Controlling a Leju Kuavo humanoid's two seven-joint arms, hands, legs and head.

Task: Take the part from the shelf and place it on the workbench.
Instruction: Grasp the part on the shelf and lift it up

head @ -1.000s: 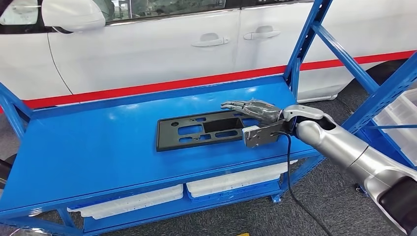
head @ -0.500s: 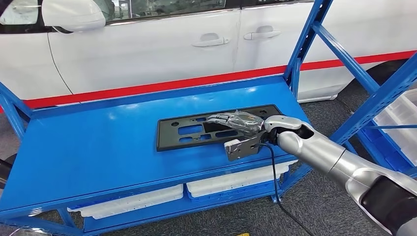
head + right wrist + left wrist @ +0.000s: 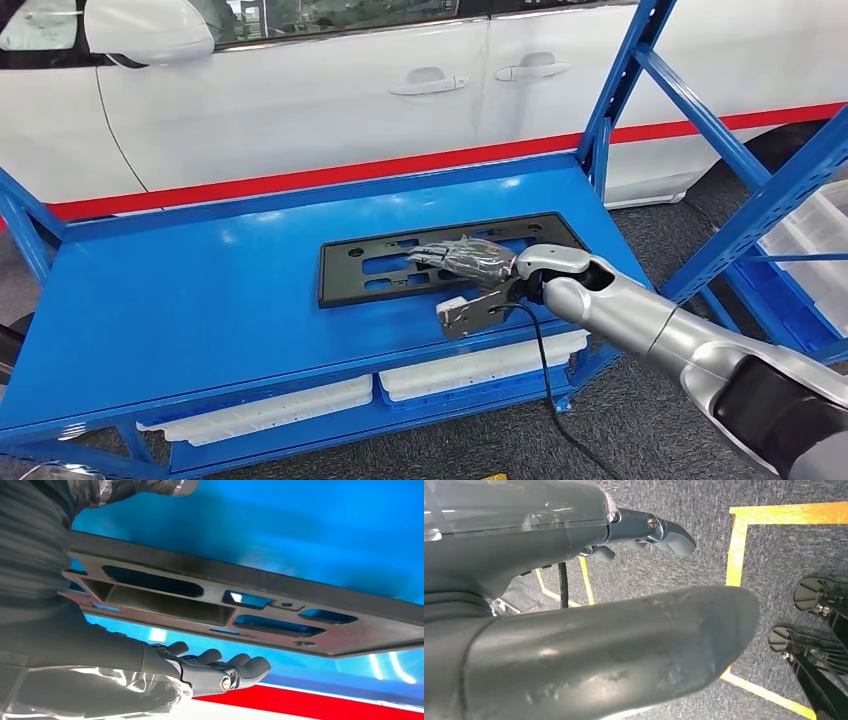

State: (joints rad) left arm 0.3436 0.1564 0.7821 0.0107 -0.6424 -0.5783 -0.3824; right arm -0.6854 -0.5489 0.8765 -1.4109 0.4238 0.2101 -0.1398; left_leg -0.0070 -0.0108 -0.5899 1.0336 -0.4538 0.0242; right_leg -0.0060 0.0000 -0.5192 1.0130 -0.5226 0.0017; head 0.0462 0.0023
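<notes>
Where the blue shelf [image 3: 180, 300] carries its upper deck, a flat black plastic part [image 3: 380, 262] with several rectangular cut-outs is seen lying lengthwise, well apart from the shelf's left end and nearer its right. The right hand [image 3: 465, 258] is stretched over the right portion of this part, the silver right arm [image 3: 640, 315] reaching in from the lower right. In the right wrist view the fingers [image 3: 235, 667] are extended and slightly apart beside the part [image 3: 260, 605], with nothing enclosed by them; whether they touch the part cannot be told. A grey camera block is mounted at the wrist, and a black cable [image 3: 545, 380] hangs from it over the shelf's front edge.

In the left wrist view the left hand [image 3: 589, 580] is shown above grey carpeted floor [image 3: 774, 555] marked with yellow tape lines [image 3: 736, 545]; a thick thumb and a straight finger are seen apart, and nothing is held.

Behind the shelf a white car [image 3: 300, 90] with a red stripe along its lower doors is parked. White trays [image 3: 470, 365] are stored on the lower deck, and a second blue rack [image 3: 780, 190] with pale bins stands at the right.
</notes>
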